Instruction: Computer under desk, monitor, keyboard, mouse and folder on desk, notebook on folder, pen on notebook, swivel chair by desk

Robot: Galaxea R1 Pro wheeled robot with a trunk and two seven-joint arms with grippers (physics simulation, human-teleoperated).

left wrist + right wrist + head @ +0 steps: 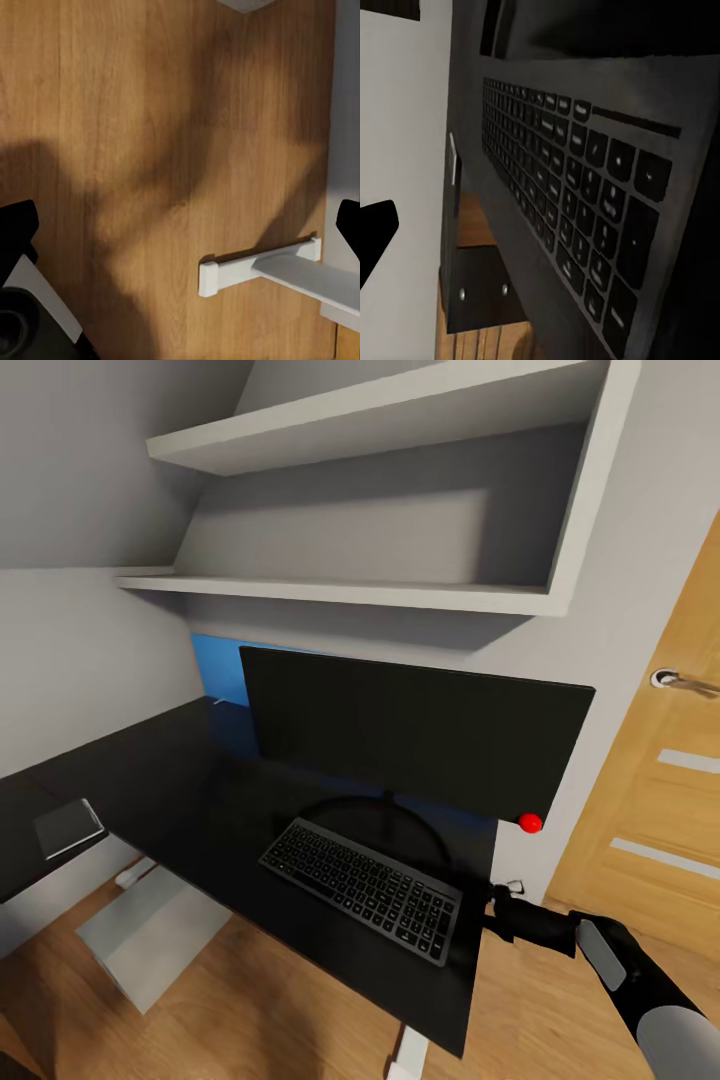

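desk [200, 790] glossy black under white shelves [380, 595], bearing monitor [410, 735] and keyboard [362, 887]; right gripper [497, 905] beside its edge, jaws' state unclear.

We see two deep white shelves [400, 595] fixed to the grey wall [90, 650] above the table, one over the other, both bare, with the lower shelf running out past the upper. A strip of blue panel [218, 670] lines the wall below them. At the right stands a light-wood door [665, 800] with a silver handle [680, 681] and pale horizontal insets. Warm wood plank flooring [270, 1010] runs underneath, crossed by soft shadows in the left wrist view [135, 150].
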